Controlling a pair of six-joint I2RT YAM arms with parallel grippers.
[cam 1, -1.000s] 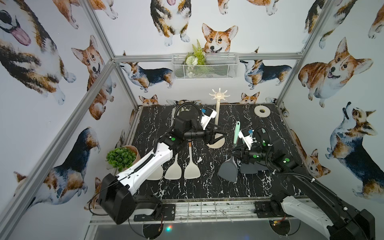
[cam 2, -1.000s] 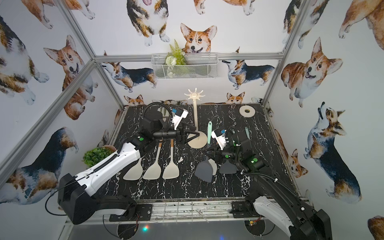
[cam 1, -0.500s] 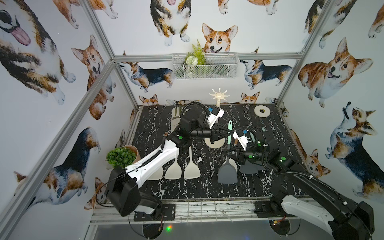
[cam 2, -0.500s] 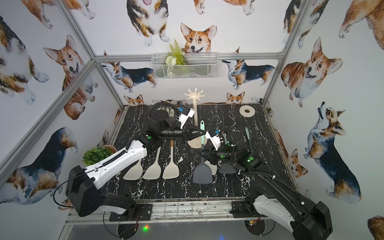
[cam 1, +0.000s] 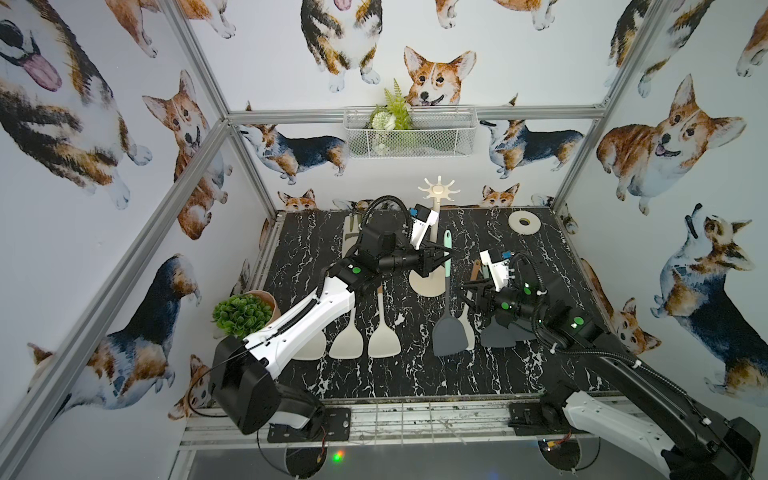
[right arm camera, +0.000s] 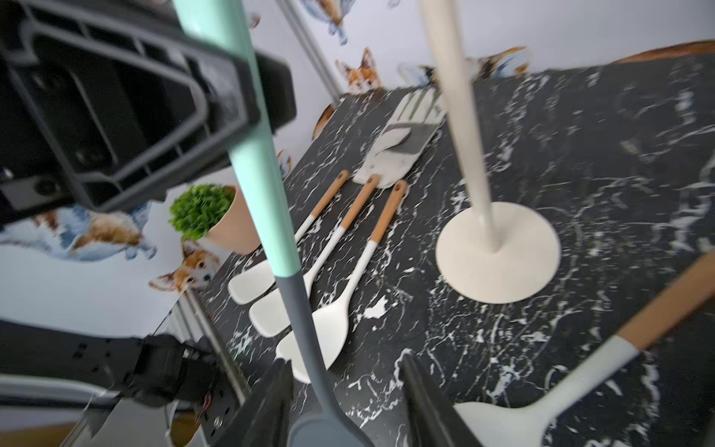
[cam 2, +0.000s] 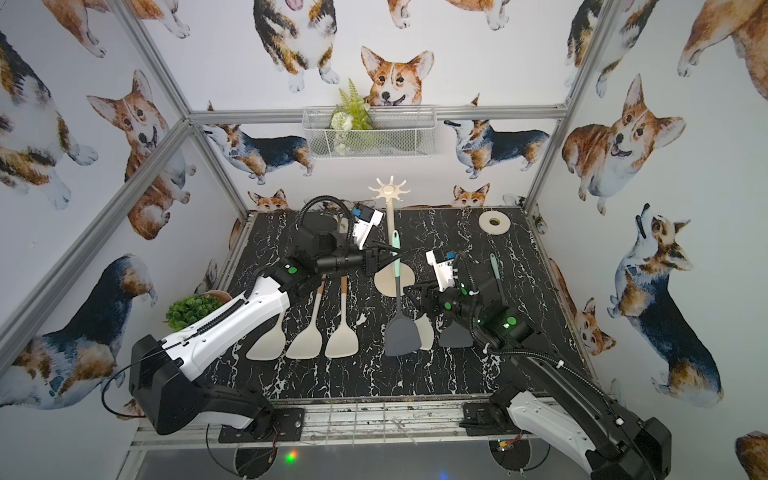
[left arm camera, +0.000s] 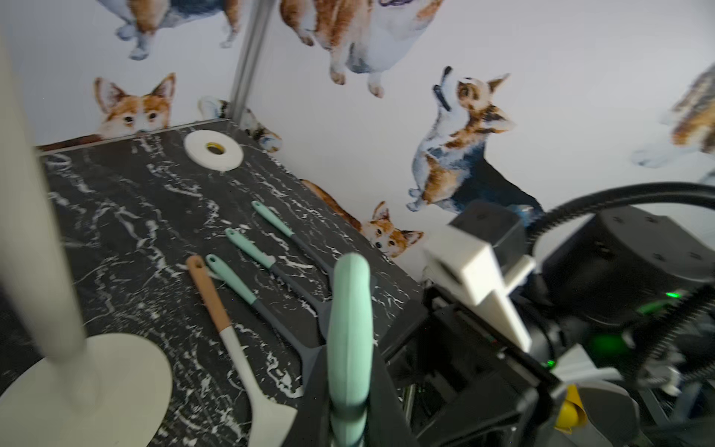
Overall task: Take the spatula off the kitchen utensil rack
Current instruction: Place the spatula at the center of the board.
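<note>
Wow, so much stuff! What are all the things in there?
kitchen utensil rack: 1, cream, back middle
held spatula: 1, grey with mint handle, beside the rack, blade down
lying grey spatulas: 3, mint handles, right side
cream spatulas: 4, wooden handles, three front left, one right
oven glove: 1, cream and grey, back left
tape roll: 1, white, back right
potted plant: 1, green, left edge
wire basket: 1, white, back wall, greenery inside
left claw: 1, black, shut on held spatula's handle
right claw: 1, black, open, near its grey neck
</note>
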